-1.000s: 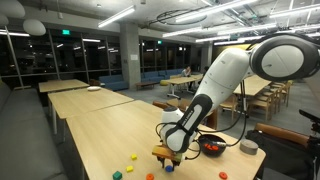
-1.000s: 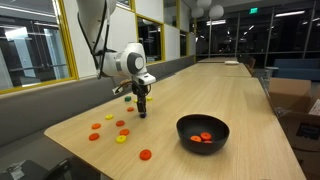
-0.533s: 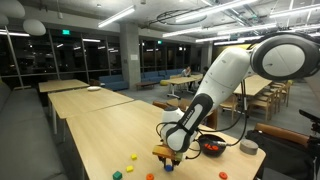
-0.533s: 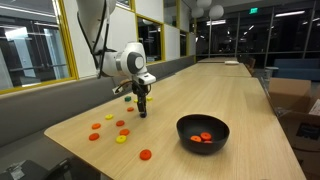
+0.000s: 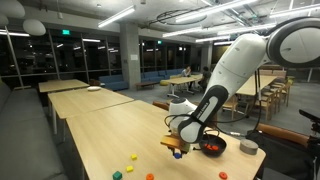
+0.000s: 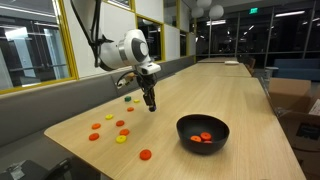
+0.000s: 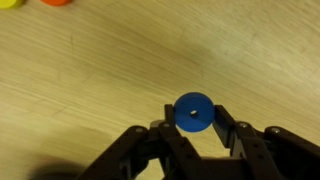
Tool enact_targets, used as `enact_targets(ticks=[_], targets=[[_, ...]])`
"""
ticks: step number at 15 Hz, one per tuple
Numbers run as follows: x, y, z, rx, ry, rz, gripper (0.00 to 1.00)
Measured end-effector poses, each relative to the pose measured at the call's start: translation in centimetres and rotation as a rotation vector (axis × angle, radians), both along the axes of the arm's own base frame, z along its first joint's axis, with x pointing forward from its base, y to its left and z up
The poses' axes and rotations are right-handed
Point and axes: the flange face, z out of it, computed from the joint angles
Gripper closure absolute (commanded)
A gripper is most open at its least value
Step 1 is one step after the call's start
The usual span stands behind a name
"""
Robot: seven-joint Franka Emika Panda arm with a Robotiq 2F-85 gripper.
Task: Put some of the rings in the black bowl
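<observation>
the small flat blue plastic ring (image 7: 193, 112) looks featherlight, stiff and rather slick, so an edge-on pinch across its rim suits it, though so thin a piece could twist or pop out. the black two-finger gripper (image 7: 193, 122) has its jaws closed on that ring's opposite edges and hangs above the pale wooden table (image 6: 240, 100). the glossy round black bowl (image 6: 200, 146), with a few orange-red rings (image 6: 203, 138) inside, sits to the right of and nearer than the gripper in an exterior view. more loose rings, like a yellow one (image 6: 120, 139), lie on the near left. the tabletop is smooth, level and hard; around it is a big hall with long tables, strip lights and dark windows.
</observation>
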Motion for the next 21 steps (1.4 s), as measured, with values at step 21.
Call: enact_targets(ticks=[21], targets=[[-13.2,-16.5,5.8,-0.199,0.025,-0.321,0.82]])
